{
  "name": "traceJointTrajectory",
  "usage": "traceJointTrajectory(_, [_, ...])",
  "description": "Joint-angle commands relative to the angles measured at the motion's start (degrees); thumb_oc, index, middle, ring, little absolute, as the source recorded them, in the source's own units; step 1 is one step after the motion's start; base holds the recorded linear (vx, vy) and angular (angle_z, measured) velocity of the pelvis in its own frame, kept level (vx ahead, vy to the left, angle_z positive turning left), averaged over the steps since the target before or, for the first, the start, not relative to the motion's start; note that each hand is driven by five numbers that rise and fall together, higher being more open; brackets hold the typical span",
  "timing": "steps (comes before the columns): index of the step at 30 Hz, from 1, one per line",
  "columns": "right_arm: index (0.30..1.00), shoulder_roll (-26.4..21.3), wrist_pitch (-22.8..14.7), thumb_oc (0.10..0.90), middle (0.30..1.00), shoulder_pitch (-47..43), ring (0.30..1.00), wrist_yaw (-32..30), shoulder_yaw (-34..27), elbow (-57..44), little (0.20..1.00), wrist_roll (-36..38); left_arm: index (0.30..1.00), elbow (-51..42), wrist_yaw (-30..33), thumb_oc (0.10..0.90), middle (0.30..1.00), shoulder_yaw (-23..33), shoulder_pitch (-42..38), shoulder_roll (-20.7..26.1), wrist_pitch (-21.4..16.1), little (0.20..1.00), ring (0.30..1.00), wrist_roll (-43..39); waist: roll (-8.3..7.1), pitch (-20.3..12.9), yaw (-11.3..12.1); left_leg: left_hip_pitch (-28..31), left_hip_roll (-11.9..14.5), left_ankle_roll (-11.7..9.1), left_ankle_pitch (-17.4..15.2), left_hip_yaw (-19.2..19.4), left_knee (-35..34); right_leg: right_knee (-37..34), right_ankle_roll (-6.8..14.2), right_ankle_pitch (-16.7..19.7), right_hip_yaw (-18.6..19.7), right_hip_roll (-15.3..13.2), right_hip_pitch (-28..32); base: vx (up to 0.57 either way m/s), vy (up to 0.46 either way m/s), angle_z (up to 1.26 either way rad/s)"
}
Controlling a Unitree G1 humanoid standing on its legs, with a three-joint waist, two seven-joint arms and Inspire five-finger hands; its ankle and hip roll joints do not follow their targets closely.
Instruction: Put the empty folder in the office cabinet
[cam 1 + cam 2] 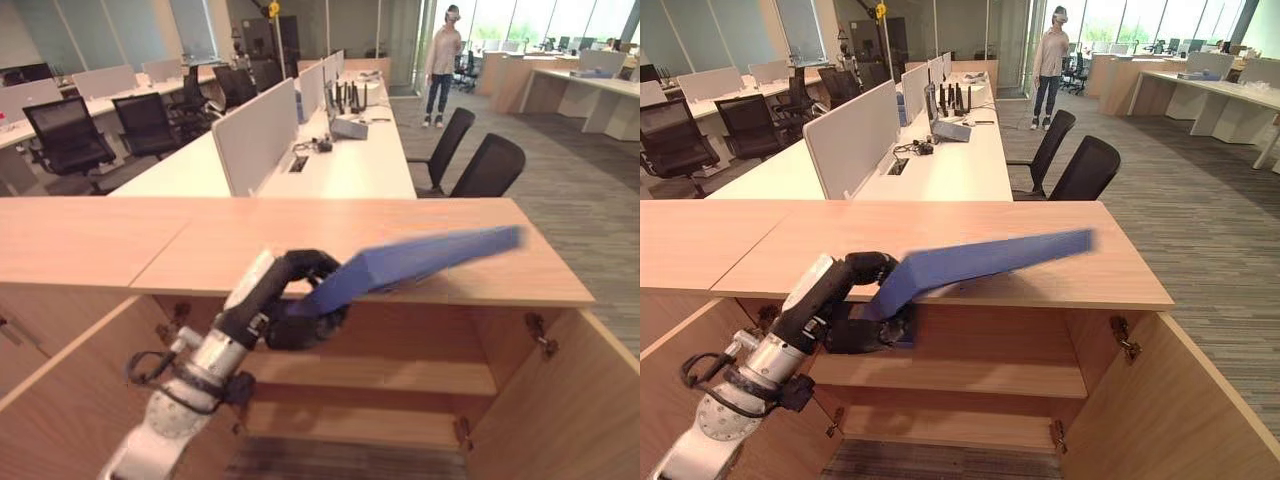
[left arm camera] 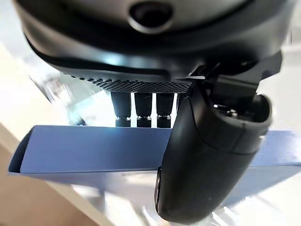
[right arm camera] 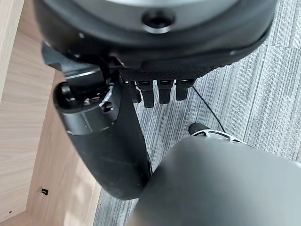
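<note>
A: Where is your blue folder (image 1: 415,262) sitting?

B: It is tilting above the cabinet (image 1: 300,240) top's front edge, pinched at its lower end by your left robot hand (image 1: 300,300), thumb over one face, fingers behind. No writing is readable on it.

A: And your right robot hand (image 3: 117,155)?

B: It is hanging over grey carpet (image 3: 263,94) beside a wooden panel, fingers straight, holding nothing. A person (image 1: 441,62) is standing far back.

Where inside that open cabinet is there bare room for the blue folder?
The shelf between the two open doors looks bare, right of the left hand gripping the blue folder. The cabinet top behind the folder is bare too. It is tightest at the hand itself.
</note>
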Motion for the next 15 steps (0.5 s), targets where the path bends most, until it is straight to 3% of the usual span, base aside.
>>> traceJointTrajectory(1, [0.9,2.78,0.31,0.8,0.9,-3.06,0.9,2.1,3.37,3.7,0.9,0.03,0.3,-0.97,-1.7,0.4,0.3,2.67,-5.16,0.78,-0.27,0.3,0.3,-11.11,-2.18,2.45,-1.15,4.45,-0.55,0.19,-11.05,-1.27,-0.05,0.35,0.8,0.39,-2.41,-0.11,-1.66,0.0,0.0,0.0])
traceJointTrajectory(2, [0.9,3.04,0.29,0.8,0.9,-3.06,0.9,2.61,4.12,3.59,0.9,-0.12,0.3,-0.97,-2.52,0.4,0.3,1.09,-6.7,0.1,0.14,0.3,0.3,-15.92,-2.24,2.41,-1.14,4.63,-0.52,0.14,-11.11,-1.33,-0.05,0.35,0.74,0.3,-2.42,-0.1,-1.54,0.0,0.0,0.0])
traceJointTrajectory(6, [0.9,3.32,0.24,0.8,0.9,-3.4,0.9,3.01,4.41,3.68,0.9,-0.5,0.3,-0.53,-3.15,0.4,0.3,0.43,-7.41,-0.72,0.77,0.3,0.3,-21.65,-2.37,2.56,-1.09,4.77,-0.49,0.08,-11.12,-1.34,-0.05,0.35,0.67,0.15,-2.33,-0.03,-1.25,0.0,-0.006,0.03])
traceJointTrajectory(15, [0.9,3.5,0.03,0.8,0.9,-3.5,0.9,3.04,4.02,4.47,0.9,-0.22,0.3,0.9,-3.04,0.4,0.3,-0.07,-4.17,-0.71,2.02,0.3,0.3,-20.01,-2.34,2.81,-0.53,4.93,-0.52,0.19,-11.1,-1.56,-0.05,0.35,0.57,-0.05,-2.26,0.13,-1.08,0.0,0.0,0.0])
